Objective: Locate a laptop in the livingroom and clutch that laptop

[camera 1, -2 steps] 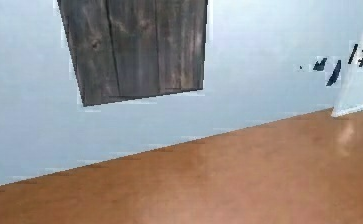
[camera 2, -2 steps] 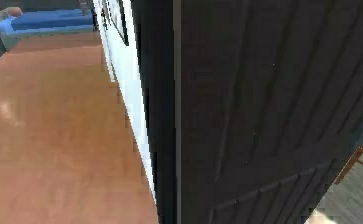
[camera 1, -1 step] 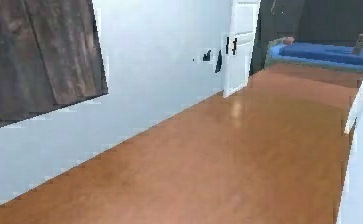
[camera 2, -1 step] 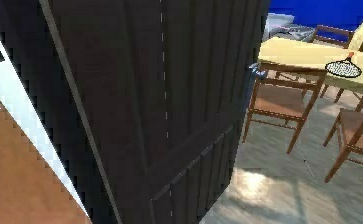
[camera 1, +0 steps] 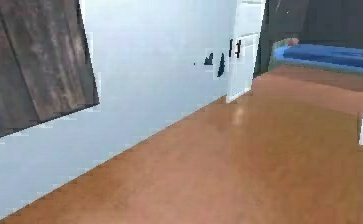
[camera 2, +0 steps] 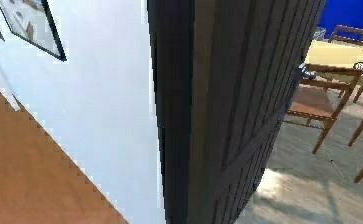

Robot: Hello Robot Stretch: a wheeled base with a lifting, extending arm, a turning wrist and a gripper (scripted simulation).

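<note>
**A:** What lies ahead?

**B:** A brown floor (camera 1: 219, 160) runs far toward a white door (camera 1: 245, 50), with a white wall (camera 1: 149, 70) along the left. A dark wooden panel (camera 1: 37, 65) hangs on that wall, near and high on the left.

**A:** And at the far right?

**B:** A low blue piece of furniture (camera 1: 324, 52) (a couch or a bed, I cannot say which) sits in front of a dark wall (camera 1: 289, 20). A few small dark marks (camera 1: 219, 66) sit on the white wall just left of the door. They are too small to name.

**A:** What about the arm side?

**B:** A dark door (camera 2: 239, 110) of upright boards stands very near, across the middle. A pale wall (camera 2: 89, 100) is on its left. A framed picture (camera 2: 34, 25) hangs high on that wall, at the far left. To the right of the dark door, farther off, wooden chairs (camera 2: 324, 95) stand at a light table (camera 2: 334, 50), with something blue (camera 2: 349, 12) behind them.

**A:** Where is the laptop?

**B:** I cannot tell where it is.

**A:** And the gripper, is it holding anything?

**B:** I cannot tell its state.
</note>
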